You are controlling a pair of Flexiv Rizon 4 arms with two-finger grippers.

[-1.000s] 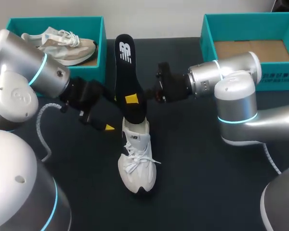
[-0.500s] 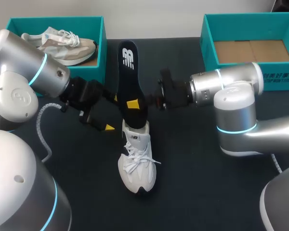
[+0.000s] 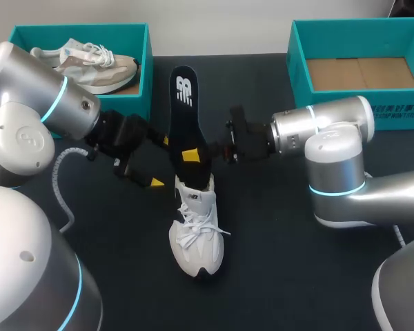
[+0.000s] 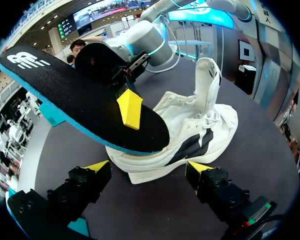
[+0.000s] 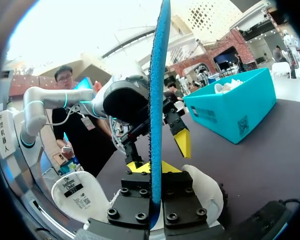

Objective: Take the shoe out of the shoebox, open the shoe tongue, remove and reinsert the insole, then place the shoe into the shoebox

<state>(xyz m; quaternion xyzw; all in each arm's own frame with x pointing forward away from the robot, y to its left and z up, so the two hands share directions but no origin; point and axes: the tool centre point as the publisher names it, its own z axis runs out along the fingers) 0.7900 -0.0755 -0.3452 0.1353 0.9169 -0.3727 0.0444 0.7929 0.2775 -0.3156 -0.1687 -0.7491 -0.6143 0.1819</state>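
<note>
Dark counter with a teal box at each far corner. The white shoe stands mid-counter on its sole. The right end effector pinches the black insole, whose toe end sits at the shoe's mouth. The left end effector is spread beside the heel, gripping nothing. Likely trouble: the insole buckles against the tongue, or the unheld shoe slides. The insole bears a white logo; print on the right box is too small to read.

Stretched in from either side, with left pincer spread open and right pincer clamped on the insole.
</note>
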